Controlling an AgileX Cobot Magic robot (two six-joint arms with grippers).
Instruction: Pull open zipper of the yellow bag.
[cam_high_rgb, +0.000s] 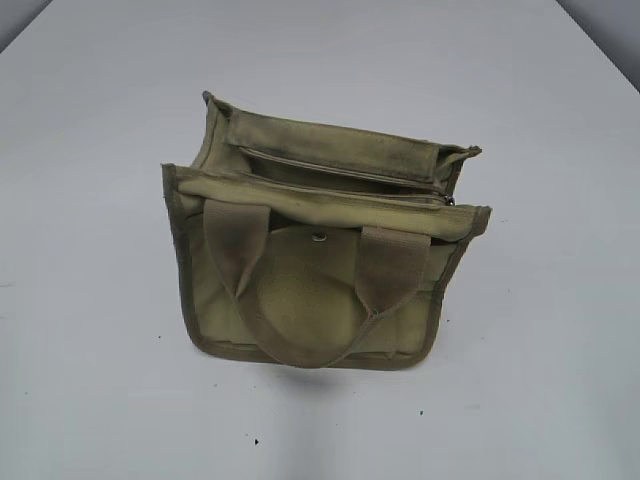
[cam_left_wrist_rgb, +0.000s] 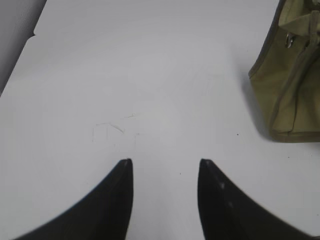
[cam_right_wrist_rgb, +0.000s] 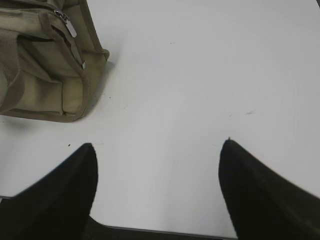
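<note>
The yellow bag (cam_high_rgb: 320, 270) stood in the middle of the white tabletop (cam_high_rgb: 560, 380), its zipper (cam_high_rgb: 340, 175) running along the top with the pull (cam_right_wrist_rgb: 66, 25) at the right end. Both tools, left (cam_left_wrist_rgb: 166, 162) and right (cam_right_wrist_rgb: 157, 145), hung released and empty over bare tabletop, apparently staged either side for an approach.

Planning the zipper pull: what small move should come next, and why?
Probably move the right claw toward the zipper pull tab at the yellow bag's right end. Both claws are open, empty and apart from the bag; the tab shows nearest the right one.
</note>
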